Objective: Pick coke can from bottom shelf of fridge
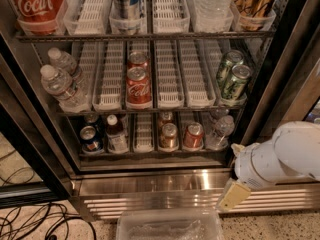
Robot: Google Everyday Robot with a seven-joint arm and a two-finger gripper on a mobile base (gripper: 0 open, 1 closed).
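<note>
Where the gripper hangs: low at the right, outside the fridge, in front of the ribbed steel base and below the level of the bottom shelf.
Gripper state: fully open; a pale beige tip shows, pointing down and to the left from the white arm.
Coke can: upright at the front of the bottom shelf, in a lane right of centre, silver top facing up.
Can relative to gripper: up and to the left of it, well apart, with the shelf's dark front rail and the fridge sill between them.
Left neighbour: a duller brownish-red can just beside the coke can, in the next lane, with another can behind it.
Right neighbour: a clear water bottle leaning just beside the coke can, on the side nearest the gripper.
Further left on the same shelf: an empty white lane, then a dark bottle with a white cap and a dark blue can.
Middle shelf: two red Coca-Cola cans in one lane, green cans at the right, water bottles at the left.
Floor: a clear plastic tub below the base, just left of the gripper; black cables at the lower left.
</note>
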